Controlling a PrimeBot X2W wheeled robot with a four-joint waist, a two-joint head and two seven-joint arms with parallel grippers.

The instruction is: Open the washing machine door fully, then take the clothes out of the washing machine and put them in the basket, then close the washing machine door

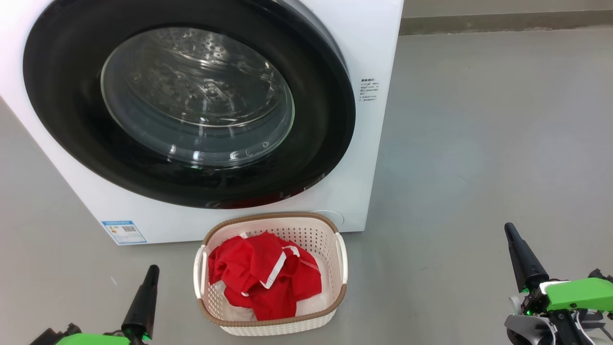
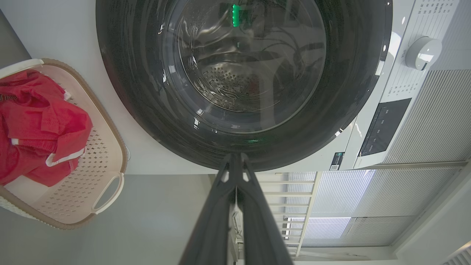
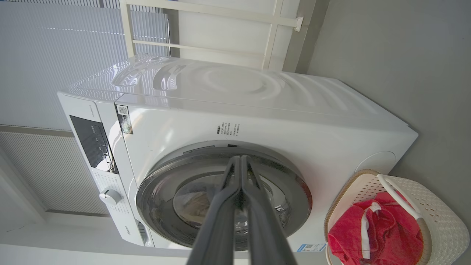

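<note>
Red clothes [image 1: 258, 273] heaped in basket [image 1: 278, 328]; washing machine door [image 1: 67, 120] apparently shut. Left gripper [image 1: 153, 269] and right gripper [image 1: 508, 227] fingers pressed together. Risk: door springing back open if unlatched.

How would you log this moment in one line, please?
door shut; clothes in basket; left gripper shut, empty; right gripper shut, empty; task looks done

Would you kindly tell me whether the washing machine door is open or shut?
Shut: the washing machine door sits flat against the washing machine front in head and right wrist views. Latched or not, cannot tell.
</note>
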